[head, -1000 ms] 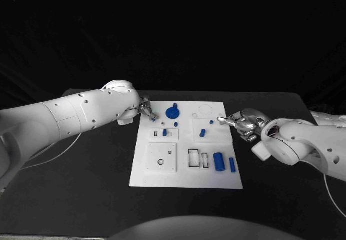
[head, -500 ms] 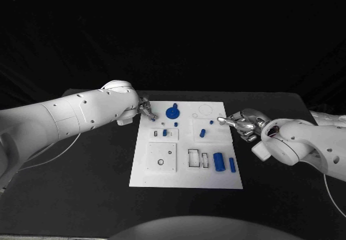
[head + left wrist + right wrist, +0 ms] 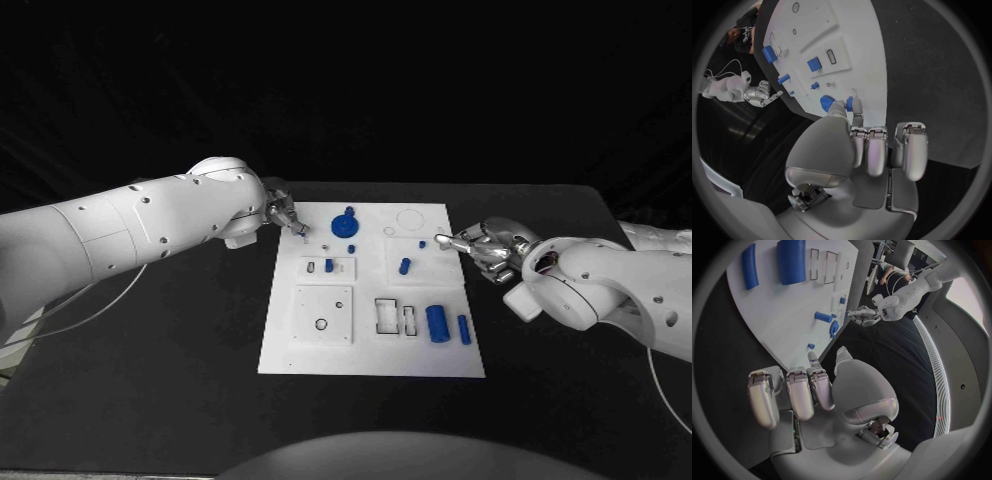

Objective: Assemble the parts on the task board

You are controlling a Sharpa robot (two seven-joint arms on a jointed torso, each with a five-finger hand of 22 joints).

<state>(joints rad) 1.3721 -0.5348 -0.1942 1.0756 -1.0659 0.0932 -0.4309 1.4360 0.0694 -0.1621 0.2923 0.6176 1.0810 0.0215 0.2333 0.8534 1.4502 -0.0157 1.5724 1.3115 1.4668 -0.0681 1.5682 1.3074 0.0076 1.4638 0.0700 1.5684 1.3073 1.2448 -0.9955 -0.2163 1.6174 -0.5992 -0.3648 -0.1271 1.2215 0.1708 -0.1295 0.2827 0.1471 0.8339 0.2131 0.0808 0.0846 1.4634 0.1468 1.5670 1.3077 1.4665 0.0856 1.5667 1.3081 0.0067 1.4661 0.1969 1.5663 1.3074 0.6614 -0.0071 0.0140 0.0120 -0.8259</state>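
Observation:
The white task board [image 3: 375,355] lies mid-table. At its far left corner my left hand [image 3: 284,217] hovers and pinches a small blue part [image 3: 849,104] between thumb and fingertip, just beside the round blue part [image 3: 346,224] that stands on the board. My right hand [image 3: 486,244] sits at the board's right edge with its fingers curled in and nothing visible in them; its fingertips [image 3: 812,358] point at a tiny blue part [image 3: 423,243]. A blue peg [image 3: 405,266] lies near the board's middle.
Two blue cylinders [image 3: 437,323] [image 3: 464,329] lie at the board's near right beside rectangular slots [image 3: 388,315]. A short blue piece [image 3: 329,265] stands in a left-hand block. Black table [image 3: 159,340] surrounds the board.
My left hand has drawn slightly back and to the left from the board's far corner, with the small blue part still in its fingertips. The right hand has stayed put.

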